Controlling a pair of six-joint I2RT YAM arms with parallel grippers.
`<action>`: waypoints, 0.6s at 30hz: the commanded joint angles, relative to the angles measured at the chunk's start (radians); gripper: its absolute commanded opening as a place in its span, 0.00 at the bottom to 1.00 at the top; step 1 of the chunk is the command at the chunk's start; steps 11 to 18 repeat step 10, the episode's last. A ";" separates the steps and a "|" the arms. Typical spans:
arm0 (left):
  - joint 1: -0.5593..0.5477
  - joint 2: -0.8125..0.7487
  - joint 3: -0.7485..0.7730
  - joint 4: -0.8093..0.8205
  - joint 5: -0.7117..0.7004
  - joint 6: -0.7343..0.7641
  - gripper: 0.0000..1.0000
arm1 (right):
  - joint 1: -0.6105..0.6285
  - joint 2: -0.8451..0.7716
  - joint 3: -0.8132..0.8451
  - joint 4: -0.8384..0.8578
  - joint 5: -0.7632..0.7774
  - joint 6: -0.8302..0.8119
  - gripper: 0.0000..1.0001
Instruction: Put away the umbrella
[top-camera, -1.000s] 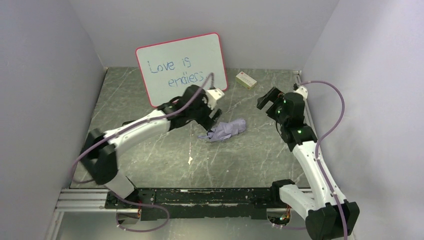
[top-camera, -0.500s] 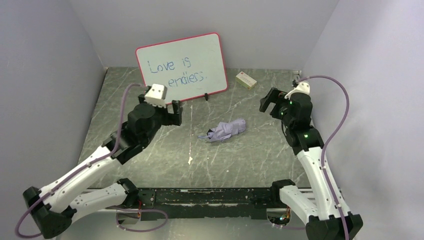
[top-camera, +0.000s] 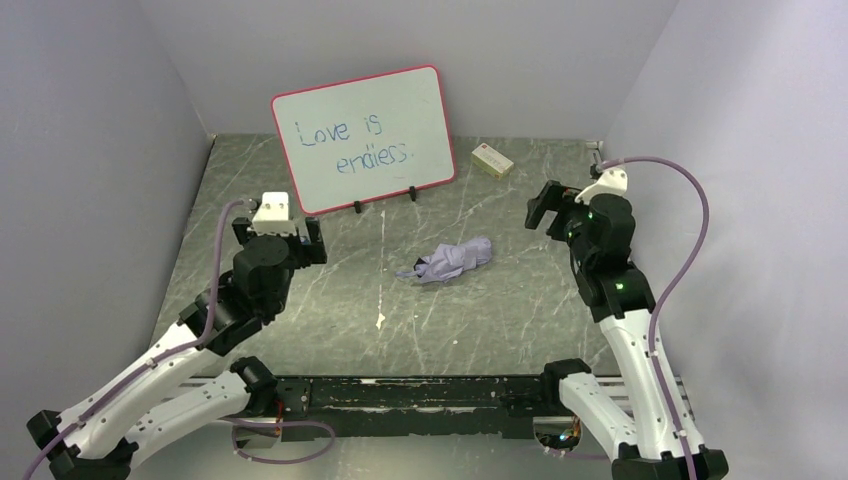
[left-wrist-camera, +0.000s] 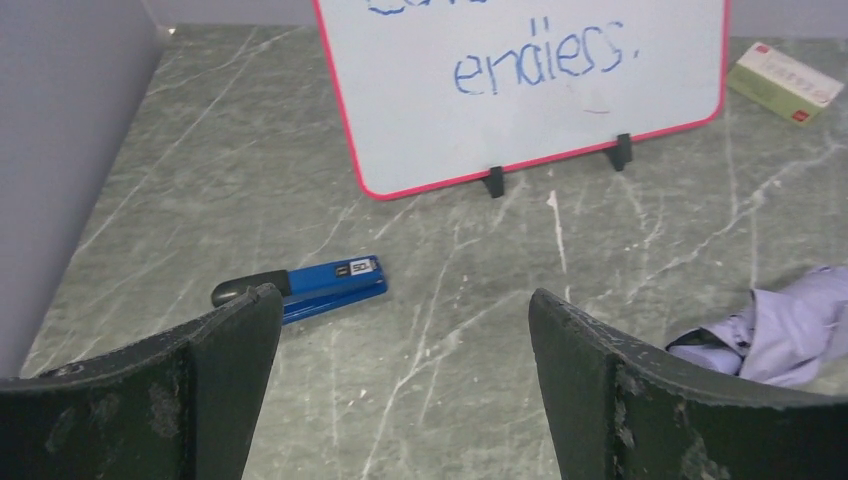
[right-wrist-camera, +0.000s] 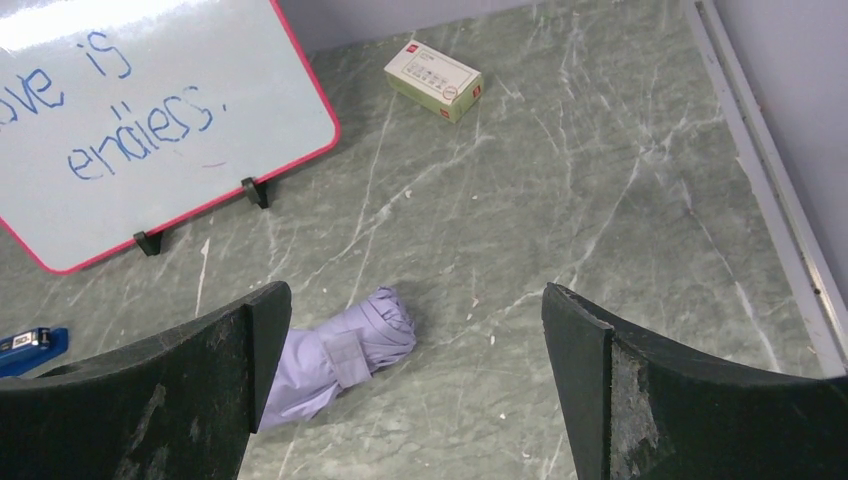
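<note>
Near the middle of the worktop (top-camera: 500, 310) the umbrella (top-camera: 455, 259) is lying on its side, folded into a short lavender bundle. In the right wrist view its strap (right-wrist-camera: 345, 357) is seeming to wrap around the fabric. At its left end some black parts are sticking out, so the bundle is not looking fully tidy.

Nothing is touching it. The left gripper (left-wrist-camera: 405, 298) is hovering well apart toward the left edge with its jaws wide and empty. The right gripper (right-wrist-camera: 417, 292) is hanging toward the right edge, also wide and empty.

A stapler (left-wrist-camera: 310, 285) is lying near the left gripper. A whiteboard (top-camera: 365, 135) and a small box (top-camera: 492, 160) are standing along the far edge.

I am judging the folding as mostly done. No holder is showing, so whether anything is left I cannot tell.
</note>
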 joint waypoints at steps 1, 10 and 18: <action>-0.001 -0.019 -0.018 -0.010 -0.094 0.016 0.95 | -0.002 -0.017 0.006 0.006 0.031 -0.034 1.00; 0.002 -0.020 -0.056 0.035 -0.123 0.055 0.96 | -0.003 -0.036 -0.003 0.004 0.125 -0.003 1.00; 0.002 -0.020 -0.056 0.035 -0.123 0.055 0.96 | -0.003 -0.036 -0.003 0.004 0.125 -0.003 1.00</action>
